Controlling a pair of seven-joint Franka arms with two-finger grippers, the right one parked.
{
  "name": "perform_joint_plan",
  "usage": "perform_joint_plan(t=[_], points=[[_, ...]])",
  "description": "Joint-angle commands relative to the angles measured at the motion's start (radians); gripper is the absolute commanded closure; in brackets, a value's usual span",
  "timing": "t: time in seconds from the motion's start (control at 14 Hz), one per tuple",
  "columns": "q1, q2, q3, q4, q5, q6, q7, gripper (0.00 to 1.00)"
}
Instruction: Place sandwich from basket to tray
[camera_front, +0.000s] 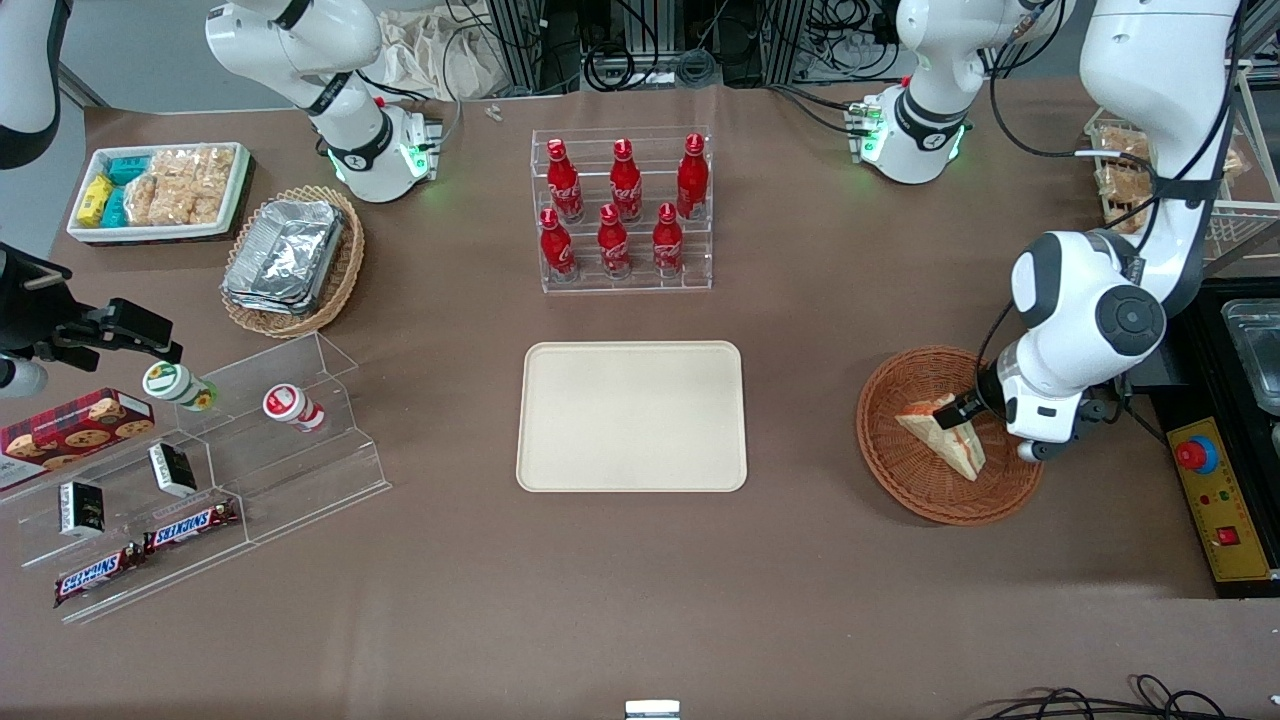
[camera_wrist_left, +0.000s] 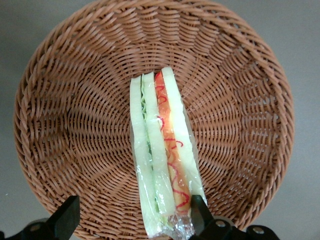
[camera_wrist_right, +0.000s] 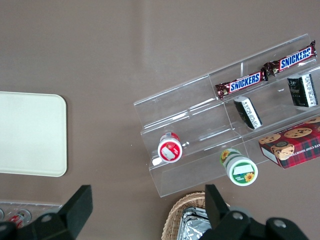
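While the brown table (camera_front: 640, 600) carries plenty, its biggest container, the cream tray (camera_front: 631, 416), sits bare at the middle. Farther from the front camera stands a clear stepped rack (camera_front: 622, 215) holding six red bottles (camera_front: 612, 240), three on each step. Toward the working arm's end lies the round reddish wicker basket (camera_front: 900, 470), and in it the one sandwich (camera_front: 945, 435) rests on edge, its bread and red filling layers plain from the wrist camera (camera_wrist_left: 162, 155). The gripper (camera_front: 962, 410) is above the basket with its fingers spread; one black finger (camera_wrist_left: 197, 207) touches the wrapped end of the sandwich, the other (camera_wrist_left: 65, 217) stands apart from it over the weave. Toward the parked arm's end are an oval tan basket (camera_front: 345, 270) of foil containers (camera_front: 285, 255), a white snack tray (camera_front: 160, 190), and a clear shelf (camera_front: 300, 470) with two Snickers bars (camera_front: 190, 525).
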Motion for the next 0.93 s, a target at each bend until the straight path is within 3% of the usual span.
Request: perform_joint_plan(t=[0.0,0.43,0.86], points=[[-0.003,-0.001,0.000,-0.036,0.028,0.033,-0.031,0.00],[-0.003,-0.006,0.000,0.021,0.026,-0.007,-0.031,0.00],[-0.001,-0.063,-0.010,0.225,0.035,-0.328,0.123,0.00]])
